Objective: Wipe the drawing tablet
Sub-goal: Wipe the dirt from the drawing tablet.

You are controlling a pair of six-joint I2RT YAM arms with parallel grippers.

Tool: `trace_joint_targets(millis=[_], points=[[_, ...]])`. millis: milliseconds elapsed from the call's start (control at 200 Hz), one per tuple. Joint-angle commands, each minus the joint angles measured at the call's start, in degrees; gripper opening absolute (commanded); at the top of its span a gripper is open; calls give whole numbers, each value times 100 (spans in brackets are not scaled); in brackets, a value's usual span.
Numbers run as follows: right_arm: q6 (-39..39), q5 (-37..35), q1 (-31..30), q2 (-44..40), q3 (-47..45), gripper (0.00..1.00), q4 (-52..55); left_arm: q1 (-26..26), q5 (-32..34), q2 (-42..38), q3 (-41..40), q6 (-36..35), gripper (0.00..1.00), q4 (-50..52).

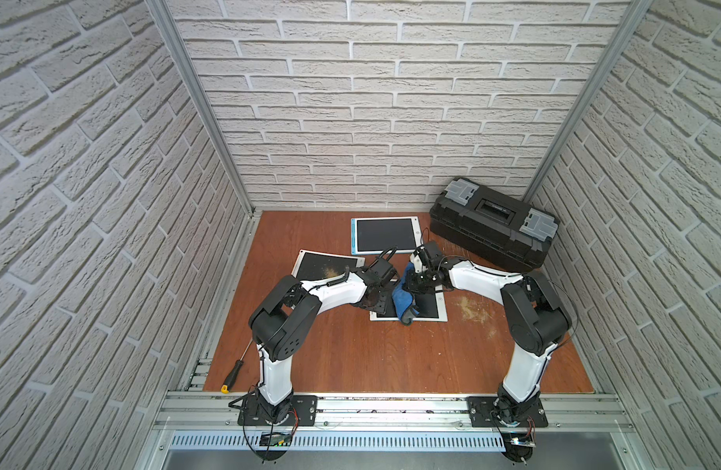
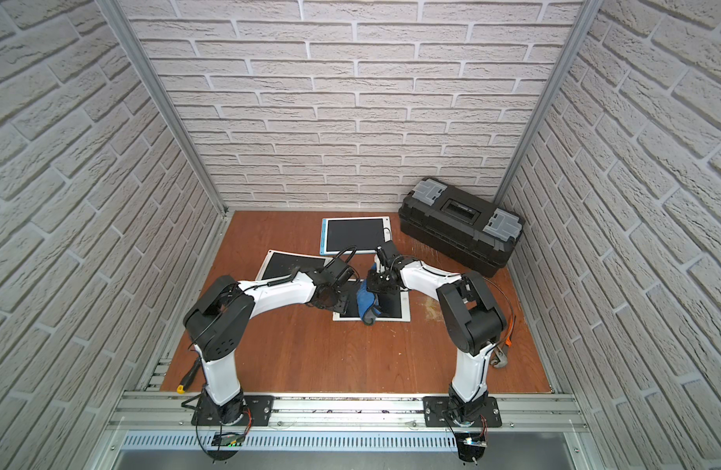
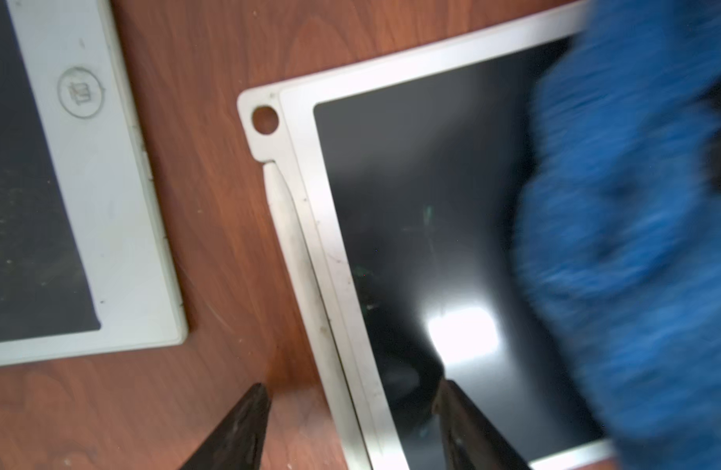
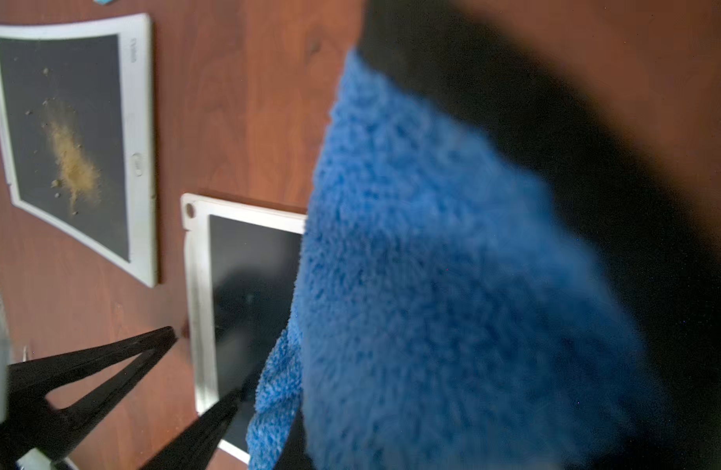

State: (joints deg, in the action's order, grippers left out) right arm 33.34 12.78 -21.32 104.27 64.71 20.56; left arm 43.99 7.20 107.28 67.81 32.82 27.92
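Pinching the cloth [image 1: 403,301], the right tool [image 1: 419,285] drapes it across the tablet [image 1: 429,308], which lies flat in the middle of the worktop [image 1: 350,358]. At the tablet's side edge the left tool [image 3: 353,385] stands spread, one tip over bare wood, one over the dark screen.

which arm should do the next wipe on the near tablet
Right. The right arm holds the blue cloth in shut jaws, draped over the near tablet. The left arm has open, empty jaws astride that tablet's edge, so it likely suits steadying instead.
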Motion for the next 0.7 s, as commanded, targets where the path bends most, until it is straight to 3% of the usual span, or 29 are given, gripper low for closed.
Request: trace_joint_targets(millis=[0,120,230,320,420,510,695], points=[[-204,-1240,593,-505,-367,3,920,-34,4,153,-391,-46,67,240],[-29,-2216,1156,-866,-483,3,1589,-57,-14,100,-509,-22,67,164],[111,-2340,1342,-1273,-610,3,1606,-57,-16,31,-592,-9,67,135],[49,-2327,1023,-1809,-751,3,1253,-57,-14,-36,-641,-4,67,135],[-199,-2681,256,-2218,-698,3,959,-60,14,-114,-671,-2,67,148],[-332,-2320,-157,-2042,-407,3,897,-60,27,-149,-673,0,67,170],[-410,-1212,-206,-887,101,3,890,-65,44,-196,-664,30,66,213]])
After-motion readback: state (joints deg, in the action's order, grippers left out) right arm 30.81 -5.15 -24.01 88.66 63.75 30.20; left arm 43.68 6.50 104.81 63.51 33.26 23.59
